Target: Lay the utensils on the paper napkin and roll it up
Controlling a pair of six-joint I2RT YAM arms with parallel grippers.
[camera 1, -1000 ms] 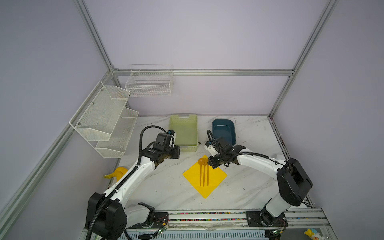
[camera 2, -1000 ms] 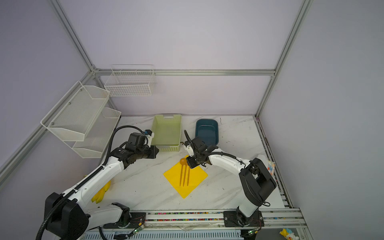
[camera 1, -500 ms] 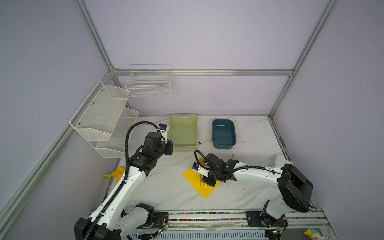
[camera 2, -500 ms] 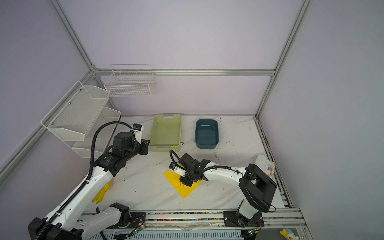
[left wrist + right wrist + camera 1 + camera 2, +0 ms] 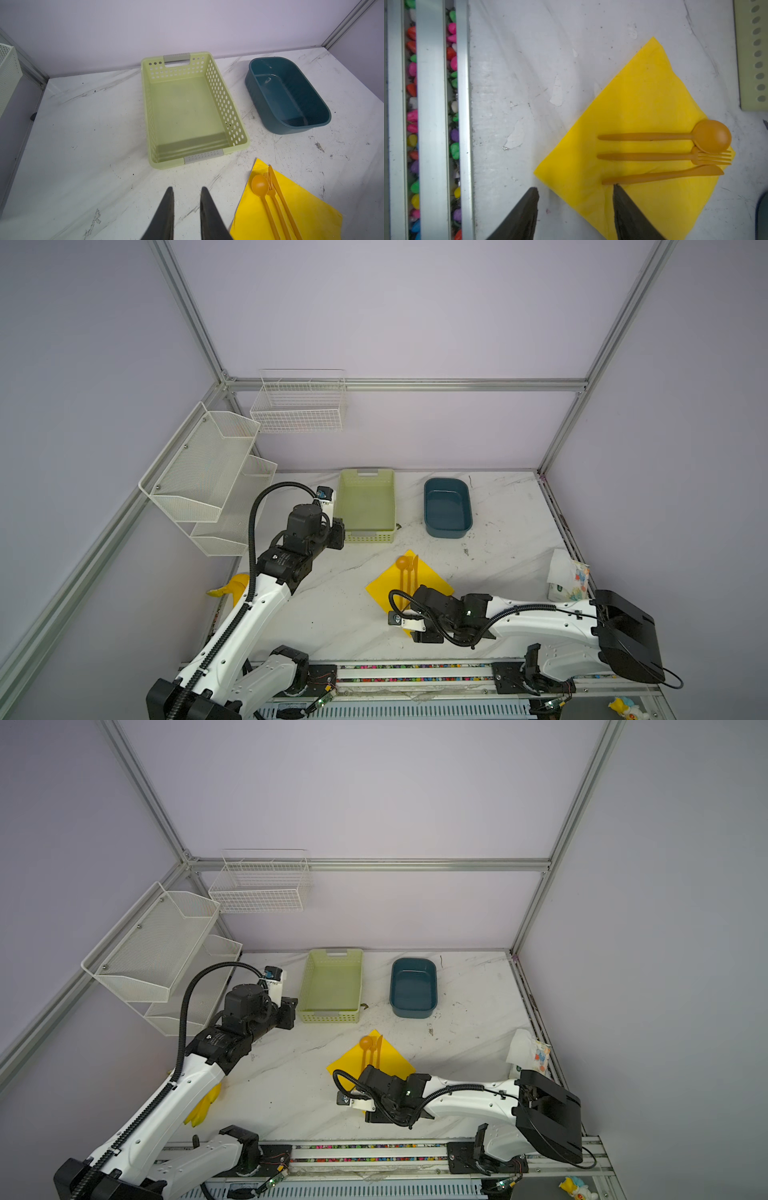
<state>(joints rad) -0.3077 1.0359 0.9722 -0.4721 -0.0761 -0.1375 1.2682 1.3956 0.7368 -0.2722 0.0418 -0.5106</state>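
Yellow napkin [image 5: 643,116] corner between right fingers [image 5: 629,212]

Two arms, same build. Left arm [image 5: 266,605]: white shells, black joint housings, dark screws dotted along links, ribbed black cable [image 5: 252,531]. Right arm [image 5: 536,622]: likewise, small green light [image 5: 468,612] near the wrist. Left gripper [image 5: 187,188]: matte black tapered fingers [image 5: 167,212].

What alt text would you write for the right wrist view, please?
A spoon, fork and knife lie side by side on a yellow paper napkin on the marble table. The right tool is open, its jaws astride the napkin's edge.
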